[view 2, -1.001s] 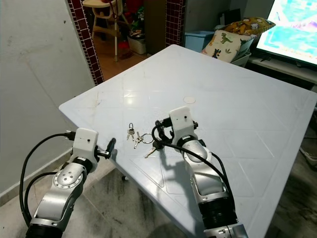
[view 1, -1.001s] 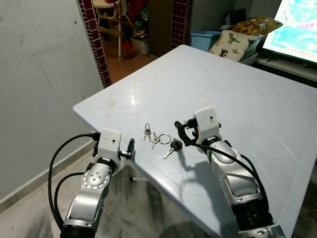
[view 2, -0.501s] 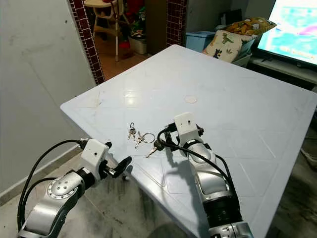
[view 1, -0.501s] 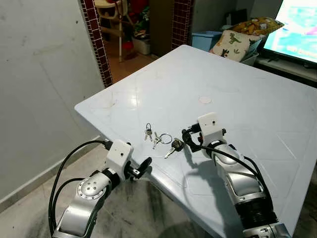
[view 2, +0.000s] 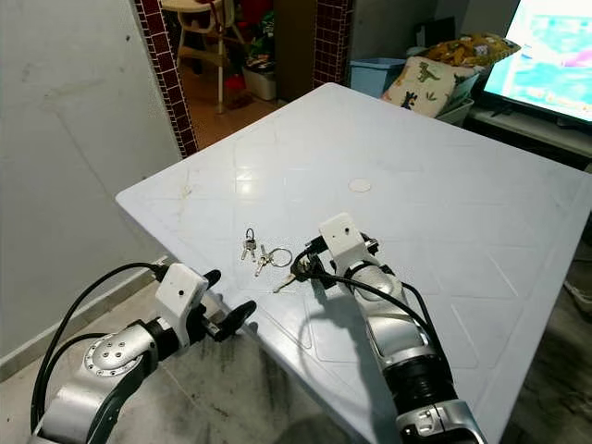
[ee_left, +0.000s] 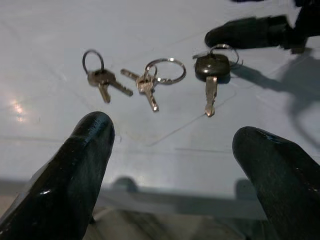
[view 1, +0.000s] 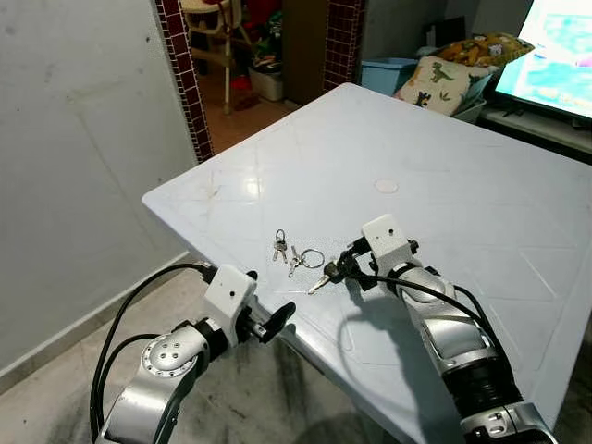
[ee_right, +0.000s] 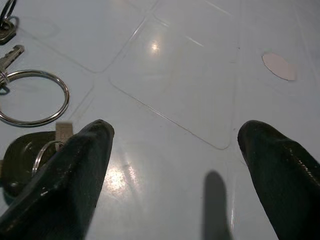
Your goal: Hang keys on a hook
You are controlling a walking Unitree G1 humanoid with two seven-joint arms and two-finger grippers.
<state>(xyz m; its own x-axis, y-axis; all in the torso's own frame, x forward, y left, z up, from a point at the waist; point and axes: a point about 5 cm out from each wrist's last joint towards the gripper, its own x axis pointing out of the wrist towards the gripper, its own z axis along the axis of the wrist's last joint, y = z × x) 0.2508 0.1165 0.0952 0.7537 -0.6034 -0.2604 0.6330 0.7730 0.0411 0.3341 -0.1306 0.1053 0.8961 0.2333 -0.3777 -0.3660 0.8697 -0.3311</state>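
Left eye view: right claw (view 1: 337, 271) lowered since a second ago and brought flat to the white surface (view 1: 481, 213), fingertips now right at the black-headed key (view 1: 326, 271); half a second back, still held a little above it. Left claw (view 1: 274, 322) swung from beside the surface's near edge to just outside it, fingers spread, nothing held. Bunch of keys (view 1: 298, 259) unmoved, lying near the middle of the near edge: a small pair (view 1: 279, 247), a pair on the large ring (view 1: 308, 258), then the black-headed one. Reads as the pick-up about to start, hanging not begun; no hook to be made out anywhere in the room. Right eye view: same scene, right claw (view 2: 305, 268) against the black key head, whether touching or just beside too fine to tell; right edge of the surface in view, floor beyond it. Left wrist view: left claw (ee_left: 175, 150) wide open and empty, both fingers (ee_left: 82, 165) framing the three key clusters from beyond the surface's edge, dark floor under the rim blurred; tip of the right claw lying next to the black key (ee_left: 212, 67). Right wrist view: right claw (ee_right: 172, 150) open wide, gripping nothing, one finger (ee_right: 70, 170) overlapping the black key head (ee_right: 22, 160) and partly hiding it; large ring (ee_right: 32, 97) just beyond; small pale disc (ee_right: 279, 66) farther off.
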